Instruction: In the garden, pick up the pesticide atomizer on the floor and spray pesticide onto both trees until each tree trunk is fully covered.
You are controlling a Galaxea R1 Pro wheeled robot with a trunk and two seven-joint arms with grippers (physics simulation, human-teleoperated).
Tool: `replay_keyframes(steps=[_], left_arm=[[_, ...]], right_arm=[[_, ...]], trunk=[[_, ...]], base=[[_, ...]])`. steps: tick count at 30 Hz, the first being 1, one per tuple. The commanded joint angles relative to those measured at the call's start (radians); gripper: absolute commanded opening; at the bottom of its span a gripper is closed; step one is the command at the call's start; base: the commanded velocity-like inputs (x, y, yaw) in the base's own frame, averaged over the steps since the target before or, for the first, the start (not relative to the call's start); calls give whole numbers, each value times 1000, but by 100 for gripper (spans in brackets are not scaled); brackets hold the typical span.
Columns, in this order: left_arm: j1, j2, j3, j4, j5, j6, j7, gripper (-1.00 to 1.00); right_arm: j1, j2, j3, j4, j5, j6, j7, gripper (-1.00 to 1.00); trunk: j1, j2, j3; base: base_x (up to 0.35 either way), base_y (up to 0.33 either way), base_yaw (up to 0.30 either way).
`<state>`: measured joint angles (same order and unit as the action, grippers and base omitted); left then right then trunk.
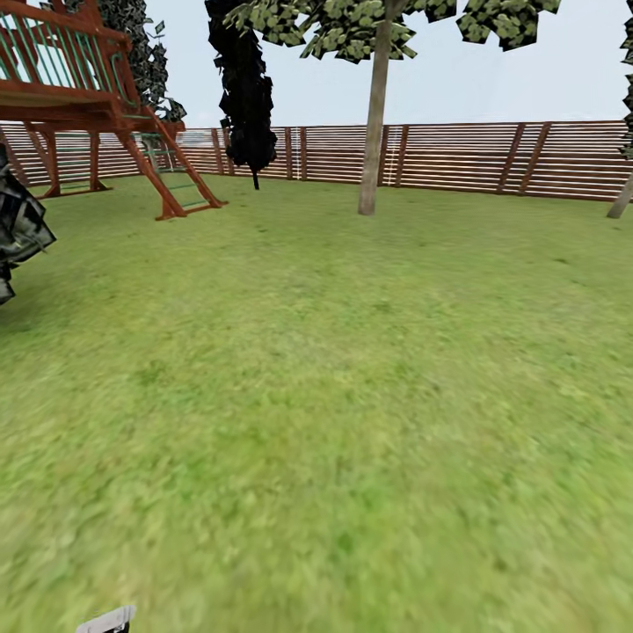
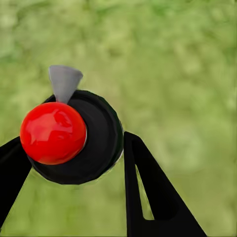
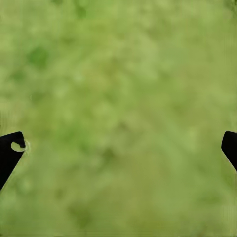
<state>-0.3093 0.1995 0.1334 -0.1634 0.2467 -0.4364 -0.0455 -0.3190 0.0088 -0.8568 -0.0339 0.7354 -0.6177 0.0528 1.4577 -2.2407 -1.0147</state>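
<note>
1. The pesticide atomizer, black with a red ball, is held tight between the left gripper fingers, in the middle left of the left wrist view.
2. The right gripper is spread wide with nothing in it.
3. A tree trunk is seen far off at the upper middle of the head view.
4. The bottle could be dropped on the grass if the grip gets loose.

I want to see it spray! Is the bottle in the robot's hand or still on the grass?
In hand: the bottle sits between the left gripper's black fingers, grass far behind it.
</note>
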Motion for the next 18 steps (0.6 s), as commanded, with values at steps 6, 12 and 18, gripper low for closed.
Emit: replay_keyframes(steps=[6, 12, 18], left_arm=[[-1, 0, 3, 1, 5, -2, -5, -100], [-1, 0, 3, 1, 5, -2, -5, -100], [-1, 0, 3, 1, 5, -2, -5, -100]], right_arm=[[0, 0, -8, -1, 3, -2, 6, 100], [0, 0, -8, -1, 3, -2, 6, 100], [0, 0, -8, -1, 3, -2, 6, 100]], trunk=[[0, 0, -1], [0, 0, -1], [0, 0, -1]], base=[[335, 80, 0], [335, 80, 0], [335, 80, 0]])
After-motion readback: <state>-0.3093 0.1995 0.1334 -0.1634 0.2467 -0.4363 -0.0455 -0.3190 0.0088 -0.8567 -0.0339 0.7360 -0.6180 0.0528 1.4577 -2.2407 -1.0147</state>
